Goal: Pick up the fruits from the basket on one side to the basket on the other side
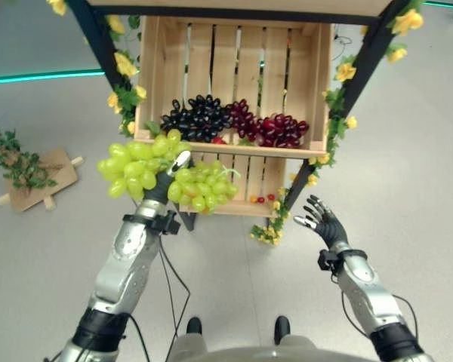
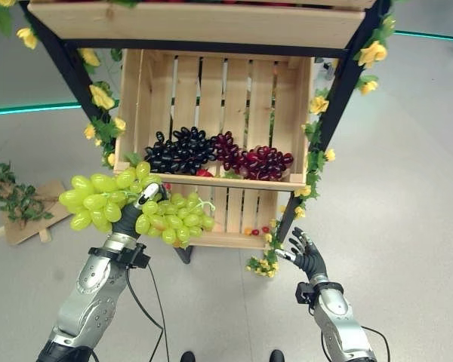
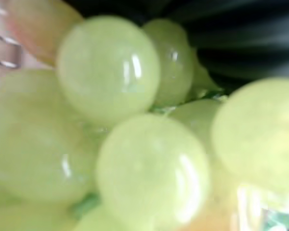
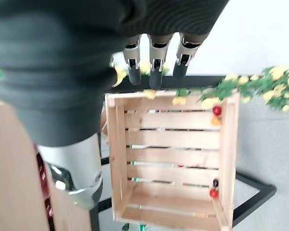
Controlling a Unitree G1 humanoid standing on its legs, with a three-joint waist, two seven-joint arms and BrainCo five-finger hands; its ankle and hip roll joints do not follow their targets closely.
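Left hand (image 1: 164, 183) is raised in front of the crate (image 1: 155, 83), fingers wrapped round green grapes (image 1: 140, 170). Right hand (image 1: 325, 222) hangs low, fingers loosely spread, holding nothing.

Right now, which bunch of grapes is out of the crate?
The green grapes: the left hand holds them up in front of the crate, while the black bunch and the dark red bunch lie inside.

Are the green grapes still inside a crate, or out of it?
Out. The left hand holds the green grapes in front of the wooden crate.
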